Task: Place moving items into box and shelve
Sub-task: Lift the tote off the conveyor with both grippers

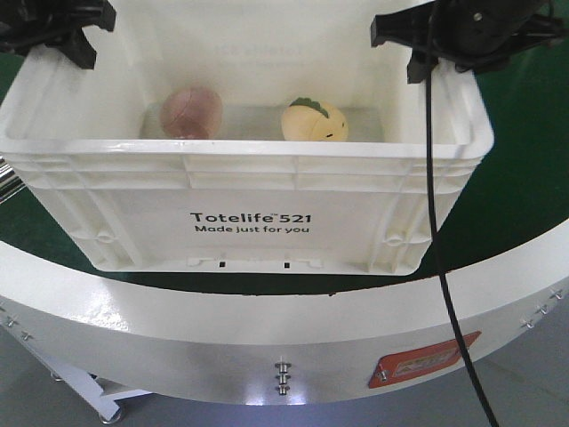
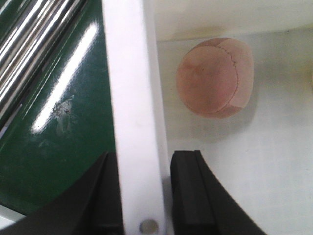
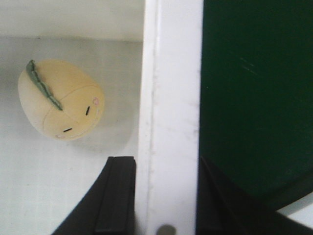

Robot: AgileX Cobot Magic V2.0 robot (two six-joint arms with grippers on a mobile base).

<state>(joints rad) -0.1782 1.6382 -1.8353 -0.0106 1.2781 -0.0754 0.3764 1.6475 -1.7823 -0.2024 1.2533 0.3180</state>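
Note:
The white box (image 1: pixel 249 160) with black "Totelife 521" print is held up in front of me above the green surface. Both moving items lie on its floor: the pinkish-brown round plush (image 1: pixel 190 111) (image 2: pixel 215 78) at the left and the yellow-orange plush (image 1: pixel 314 120) (image 3: pixel 61 100) with a green leaf and small face at the right. My left gripper (image 1: pixel 62 44) (image 2: pixel 144 161) straddles the box's left rim (image 2: pixel 129 98), one finger outside and one inside. My right gripper (image 1: pixel 404 53) (image 3: pixel 166 164) clamps the right rim (image 3: pixel 171 98) the same way.
A white curved ring (image 1: pixel 267 320) runs along the front below the box, carrying an orange-red label (image 1: pixel 425 358). The green surface (image 1: pixel 524 133) lies around the box. A black cable (image 1: pixel 442 267) hangs from the right arm across the box's front. Chrome bars (image 2: pixel 29 44) lie left of the box.

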